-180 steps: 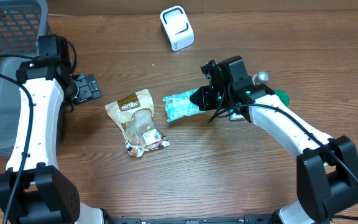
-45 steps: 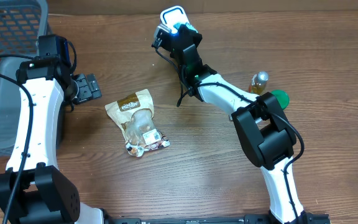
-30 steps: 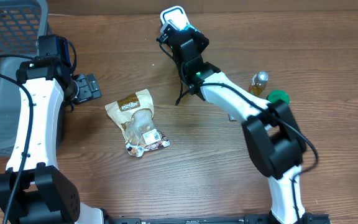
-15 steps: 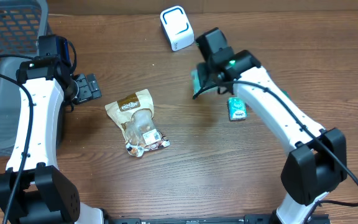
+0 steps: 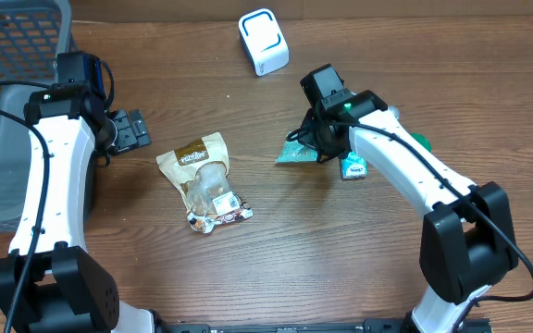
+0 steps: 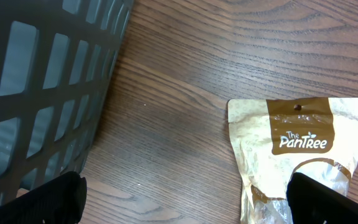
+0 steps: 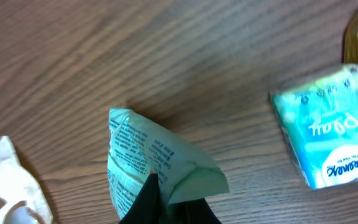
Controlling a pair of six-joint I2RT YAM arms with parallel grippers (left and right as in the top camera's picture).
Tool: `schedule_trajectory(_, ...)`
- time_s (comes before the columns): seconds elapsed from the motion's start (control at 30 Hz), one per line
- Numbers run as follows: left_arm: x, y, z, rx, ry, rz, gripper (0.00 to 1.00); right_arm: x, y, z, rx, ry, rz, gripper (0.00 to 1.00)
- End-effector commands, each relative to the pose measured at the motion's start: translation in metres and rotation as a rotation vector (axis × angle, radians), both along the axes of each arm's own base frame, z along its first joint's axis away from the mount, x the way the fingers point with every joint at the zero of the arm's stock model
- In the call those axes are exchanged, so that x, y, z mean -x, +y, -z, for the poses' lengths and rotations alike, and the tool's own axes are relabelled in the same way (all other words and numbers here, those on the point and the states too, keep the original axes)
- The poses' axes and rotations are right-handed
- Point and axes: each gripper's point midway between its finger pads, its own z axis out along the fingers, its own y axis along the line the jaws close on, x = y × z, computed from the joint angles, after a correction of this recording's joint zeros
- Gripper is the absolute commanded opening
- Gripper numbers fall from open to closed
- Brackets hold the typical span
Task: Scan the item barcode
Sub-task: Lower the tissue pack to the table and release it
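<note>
My right gripper (image 5: pixel 313 146) is shut on a pale green printed packet (image 5: pixel 294 154), holding it low over the table to the right of the middle. In the right wrist view the packet (image 7: pixel 160 158) hangs crumpled from the dark fingers (image 7: pixel 151 202), its printed side facing the camera. The white barcode scanner (image 5: pixel 263 42) stands at the back of the table, well away from the packet. My left gripper (image 5: pixel 137 129) is open beside the basket, with nothing between its fingertips (image 6: pixel 48 199).
A brown PanTree pouch (image 5: pixel 202 176) lies left of centre, also under the left wrist (image 6: pixel 303 149). A teal tissue pack (image 7: pixel 328 130) lies right of the packet, next to a green lid (image 5: pixel 420 141). A grey basket (image 5: pixel 12 83) fills the left edge.
My right arm has carried the green packet away from the scanner, toward the front and right, and lowered it near the tissue pack. The left arm has not moved.
</note>
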Motion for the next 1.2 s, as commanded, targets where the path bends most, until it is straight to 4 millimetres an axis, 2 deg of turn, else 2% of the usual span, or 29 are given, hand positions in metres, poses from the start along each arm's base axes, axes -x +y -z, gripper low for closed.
schedule_trajectory(0.0, -0.003, 0.003, -0.012, -0.020, -0.032, 0.006, 1.00, 0.003, -0.007, 0.008, 0.014, 0.001, 0.065, 0.18)
schedule_trajectory(0.03, -0.003, 0.003, -0.012, -0.020, -0.032, 0.006, 1.00, 0.004, -0.010, 0.010, 0.029, 0.002, 0.069, 0.30)
schedule_trajectory(0.2, -0.003, 0.003, -0.012, -0.020, -0.032, 0.006, 0.99, 0.006, -0.015, 0.015, 0.054, 0.006, 0.073, 0.46)
schedule_trajectory(0.37, -0.003, 0.003, -0.012, -0.020, -0.032, 0.006, 0.99, 0.009, -0.009, 0.015, 0.027, 0.020, 0.052, 0.48)
schedule_trajectory(0.57, -0.003, 0.003, -0.012, -0.020, -0.032, 0.006, 1.00, 0.015, 0.023, 0.012, -0.066, 0.025, -0.112, 0.48)
schedule_trajectory(0.93, -0.003, 0.003, -0.012, -0.020, -0.032, 0.006, 1.00, 0.026, 0.078, 0.005, -0.090, -0.057, -0.285, 0.46)
schedule_trajectory(1.17, -0.003, 0.003, -0.012, -0.020, -0.032, 0.006, 1.00, 0.030, 0.092, 0.004, -0.066, -0.093, -0.317, 0.45)
